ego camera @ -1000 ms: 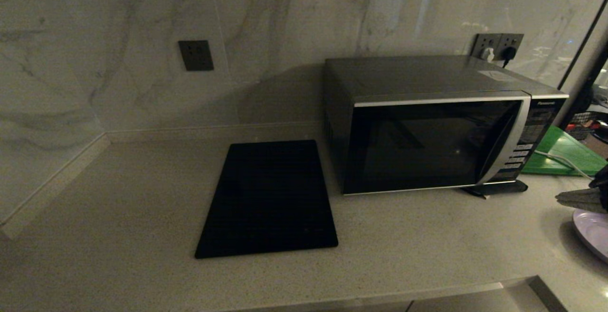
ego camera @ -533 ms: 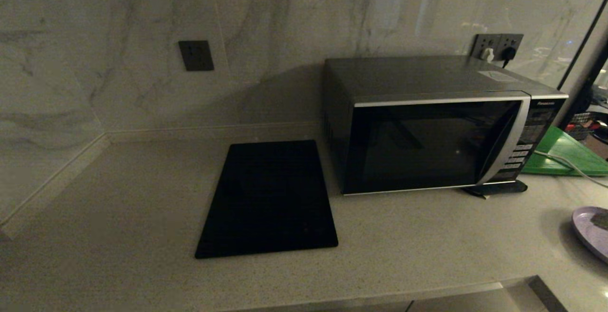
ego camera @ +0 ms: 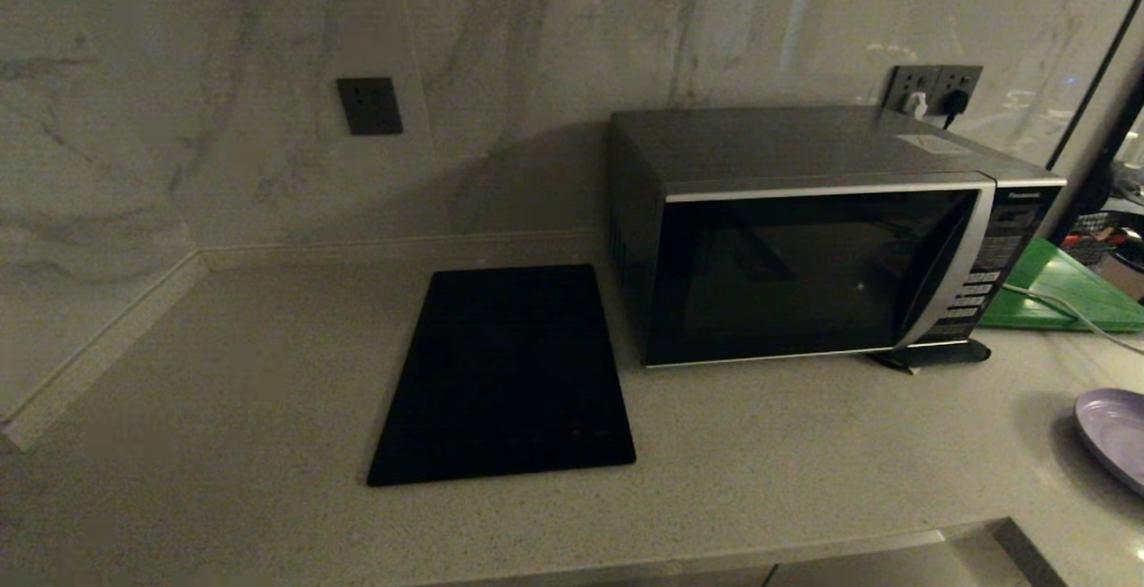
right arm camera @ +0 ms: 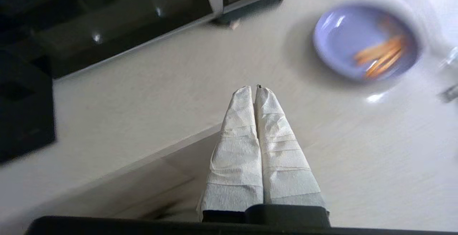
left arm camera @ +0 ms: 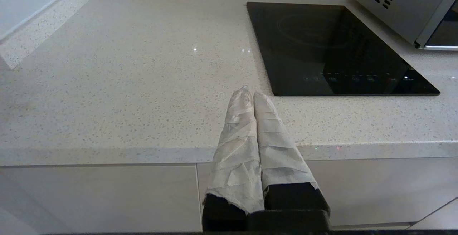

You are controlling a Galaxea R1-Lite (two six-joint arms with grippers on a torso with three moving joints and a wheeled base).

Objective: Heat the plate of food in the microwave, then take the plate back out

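Right claw [right arm camera: 254,89] gone from head view, where it hung over plate of food [ego camera: 1117,431] a second ago; plate sits on tabletop [ego camera: 786,444] near right edge, apart from microwave [ego camera: 831,234], door closed. Looks like the end: plate out, arm retracting. Right claw pinched together, empty. Left claw [left arm camera: 250,93] parked off tabletop edge, closed, empty.

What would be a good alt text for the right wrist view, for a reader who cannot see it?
The right gripper, its two fingers wrapped in white cloth and pressed shut, holds nothing above a pale stone countertop. Beyond it a round lilac-purple plate bearing orange-tan food sticks rests on the counter, apart from the gripper. The silver-grey microwave with its dark glass door closed stands farther off.
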